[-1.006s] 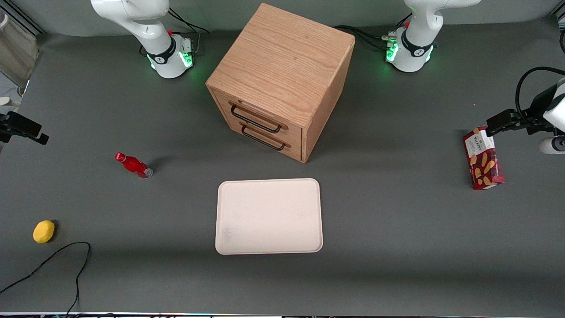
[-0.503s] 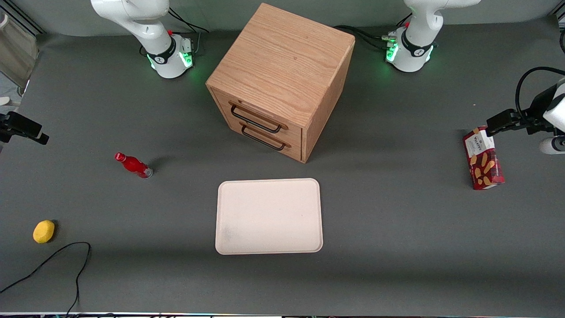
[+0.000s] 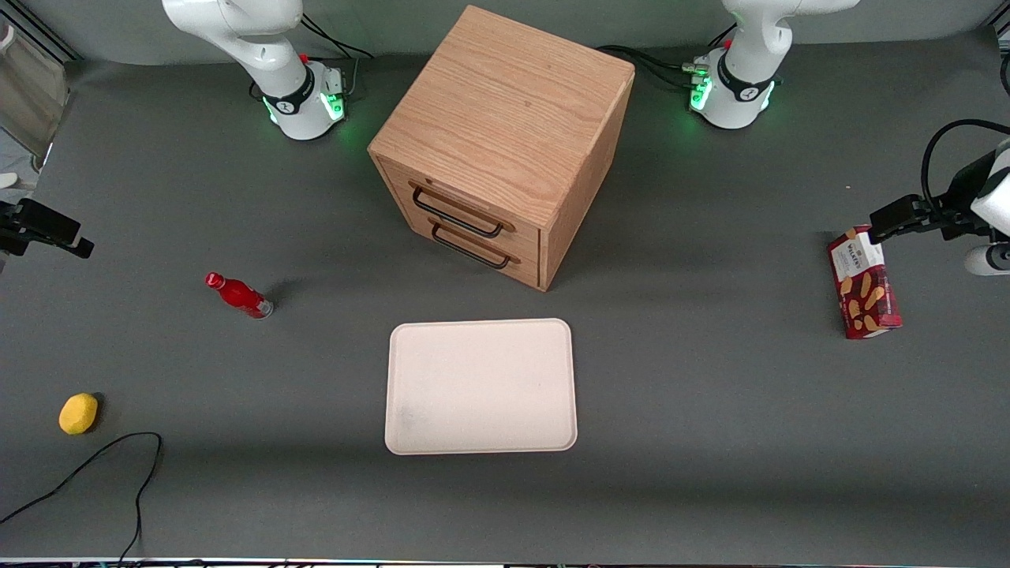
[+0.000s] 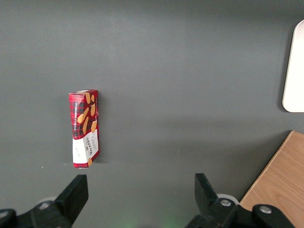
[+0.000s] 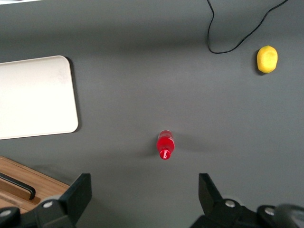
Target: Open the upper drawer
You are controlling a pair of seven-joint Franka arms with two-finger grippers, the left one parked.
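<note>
Oak cabinet point(image 3: 505, 134) stands mid-counter point(image 3: 710, 410), rotated so its drawer fronts face roughly 7 o'clock toward the working arm's end. The upper drawer point(image 3: 465, 207) sits fully closed, flush above the lower drawer point(image 3: 477, 248); its black handle point(image 3: 458, 217) runs lengthwise from 10 to 4 o'clock. The gripper point(image 5: 145, 194) hangs high above the red bottle point(image 5: 165, 145), fingers point(image 5: 78, 194) spread wide, holding nothing, well apart from the handle. Judged: approach not yet begun.

Grained oak upper drawer point(image 3: 461, 207), black wire handle point(image 3: 456, 214)
</note>
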